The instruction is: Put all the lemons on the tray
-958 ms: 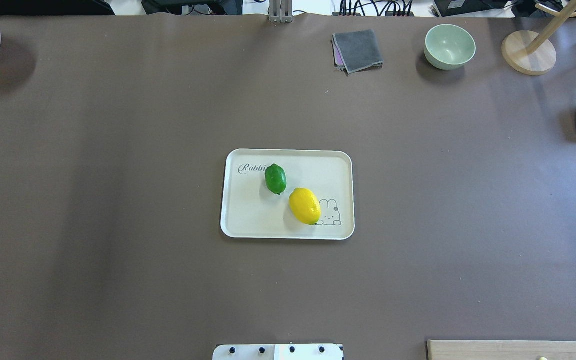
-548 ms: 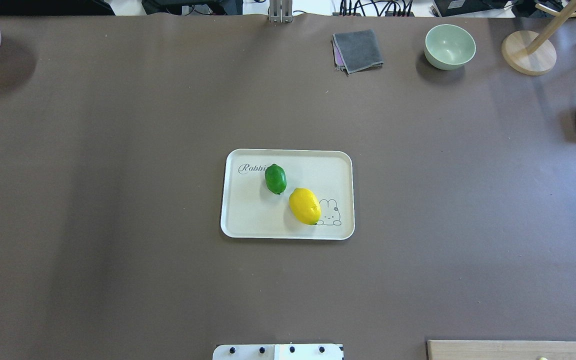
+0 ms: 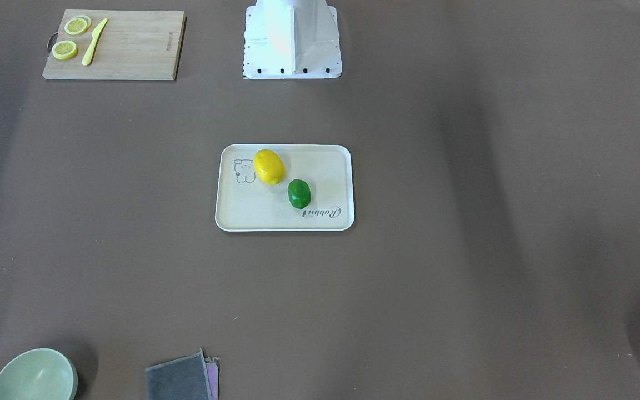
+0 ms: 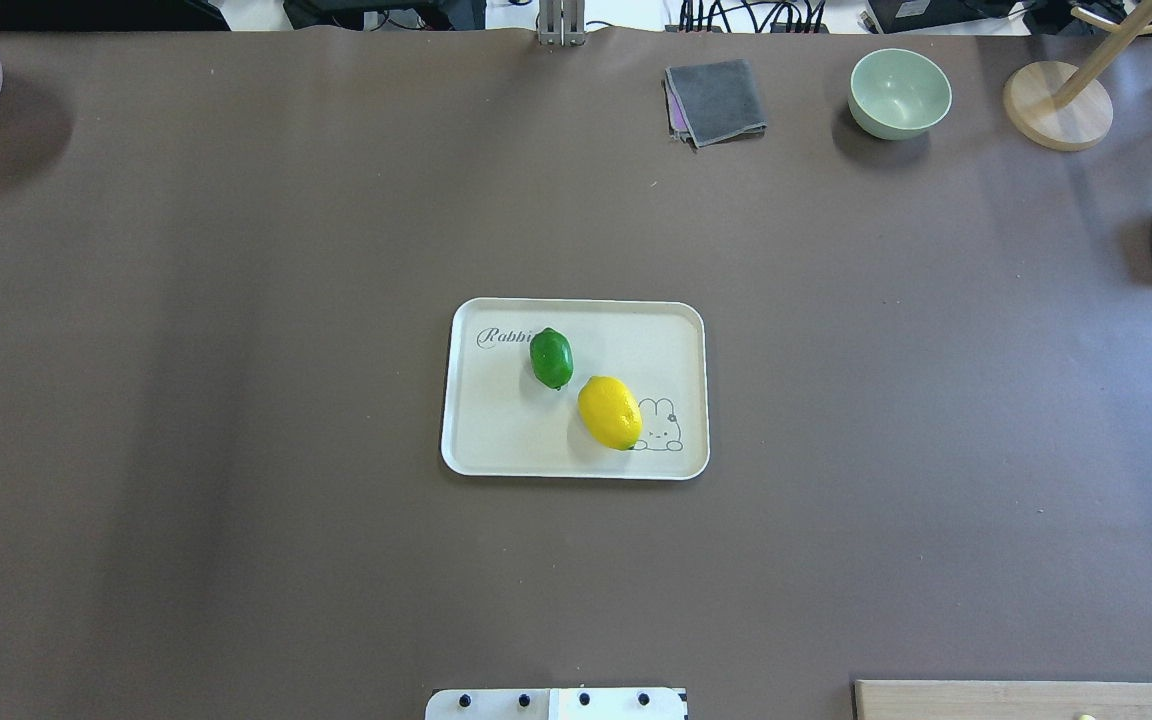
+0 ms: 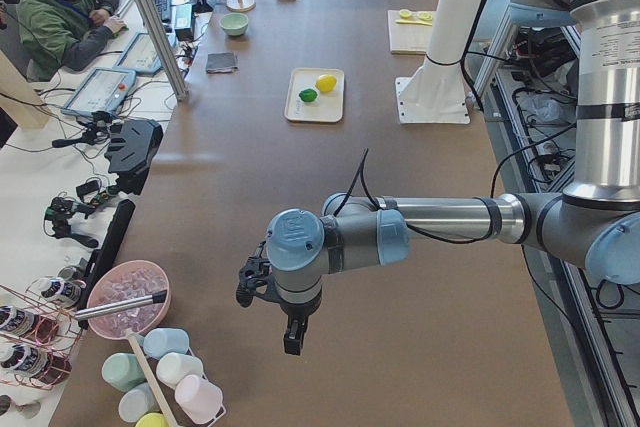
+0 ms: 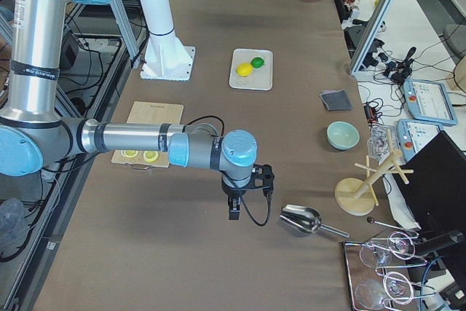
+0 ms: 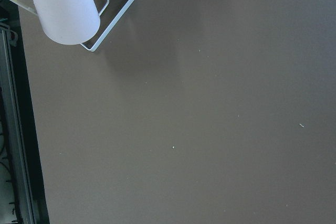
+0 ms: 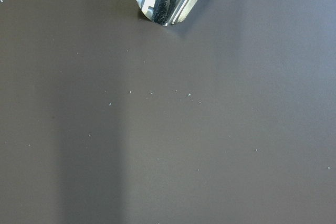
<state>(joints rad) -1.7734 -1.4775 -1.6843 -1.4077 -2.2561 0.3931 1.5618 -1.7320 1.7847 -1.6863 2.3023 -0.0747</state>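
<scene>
Yellow lemon (image 4: 609,412) and green lemon (image 4: 551,358) lay on the tray (image 4: 496,440), mid-table (image 4: 236,400). Left end effector (image 5: 291,339) and right end effector (image 6: 234,211) hung well apart from it; whether either was open could not be told. Risk: a knock could roll the fruit over the low rim.

Pretty clearly a robotics lab, not a kitchen: well beyond the left gripper (image 5: 291,342) an operator (image 5: 58,9) sits at a bench with teach pendants (image 5: 100,94) and loose cables (image 4: 736,14). There are aluminium frame posts (image 5: 150,22) alongside, and an industrial arm (image 5: 440,219) over the brown-covered table (image 5: 400,347).
</scene>
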